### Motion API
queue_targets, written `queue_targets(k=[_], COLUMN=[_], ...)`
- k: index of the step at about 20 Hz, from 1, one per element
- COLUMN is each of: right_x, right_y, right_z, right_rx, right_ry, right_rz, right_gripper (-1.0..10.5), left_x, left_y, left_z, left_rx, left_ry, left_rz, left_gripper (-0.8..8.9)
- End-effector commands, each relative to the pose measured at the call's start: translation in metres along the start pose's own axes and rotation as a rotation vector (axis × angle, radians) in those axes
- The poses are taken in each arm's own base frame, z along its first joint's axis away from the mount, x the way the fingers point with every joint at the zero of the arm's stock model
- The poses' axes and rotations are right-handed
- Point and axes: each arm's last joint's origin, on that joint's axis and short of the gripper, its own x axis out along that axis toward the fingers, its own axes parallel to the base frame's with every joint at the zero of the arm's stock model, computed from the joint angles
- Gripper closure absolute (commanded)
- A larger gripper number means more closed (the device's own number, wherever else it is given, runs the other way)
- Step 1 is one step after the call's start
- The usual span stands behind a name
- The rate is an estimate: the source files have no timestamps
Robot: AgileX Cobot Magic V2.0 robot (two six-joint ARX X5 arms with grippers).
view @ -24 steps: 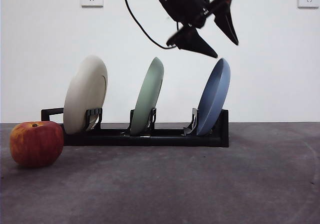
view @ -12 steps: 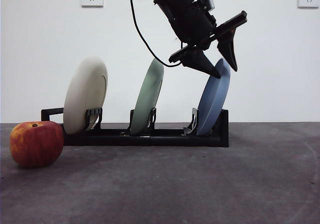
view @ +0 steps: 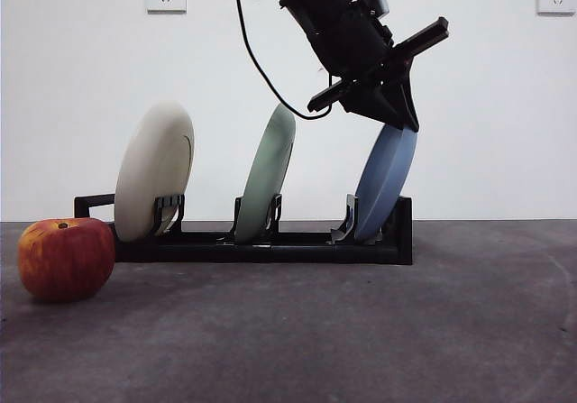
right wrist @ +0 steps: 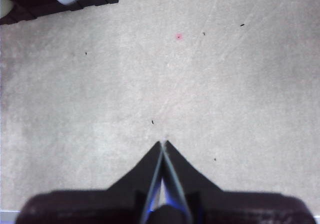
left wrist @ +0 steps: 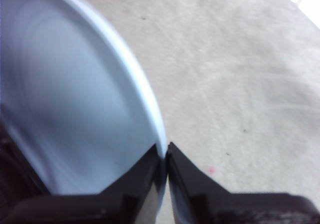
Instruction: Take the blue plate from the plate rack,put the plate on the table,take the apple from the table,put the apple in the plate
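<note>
The blue plate stands in the rack's end slot, the left gripper pinched onto its top rim. This looks like the first step: next it needs lifting straight up clear of the prongs. The apple waits on the table; the right gripper idles, jaws together.

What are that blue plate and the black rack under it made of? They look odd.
The blue plate looks like matte ceramic or melamine: an even dusty blue with no shine; the pictures cannot settle which. The plate rack seems to be moulded black plastic, with blocky ends, slotted prongs and a faint sheen. The left gripper pinches the plate's top rim.
</note>
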Motion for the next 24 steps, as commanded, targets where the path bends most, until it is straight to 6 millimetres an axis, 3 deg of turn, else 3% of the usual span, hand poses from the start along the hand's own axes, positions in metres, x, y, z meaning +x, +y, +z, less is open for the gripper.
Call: queue_targets(k=[1, 7, 10, 19, 24], right_x=[0.0, 0.0, 0.0, 0.0, 0.0], right_y=[0.0, 0.0, 0.0, 0.0, 0.0], right_z=[0.001, 0.001, 0.001, 0.001, 0.001], right_rx=[-0.011, -0.011, -0.011, -0.011, -0.01], right_ry=[-0.006, -0.006, -0.006, -0.006, -0.005], right_rz=[-0.004, -0.004, -0.004, -0.003, -0.004], right_gripper=[9.5, 9.5, 9.5, 9.5, 9.5], left_x=[0.009, 0.007, -0.007, -0.081, -0.126], left_y=[0.001, 0.001, -0.003, -0.027, -0.052], left_z=[-0.005, -0.004, 0.004, 0.036, 0.029], left_rx=[0.003, 0.003, 0.033, 0.113, 0.229], left_ry=[0.017, 0.013, -0.024, -0.201, -0.122], left_rz=[0.012, 0.011, 0.004, -0.101, -0.205], left_gripper=[8.22, 8.22, 8.21, 8.22, 8.22])
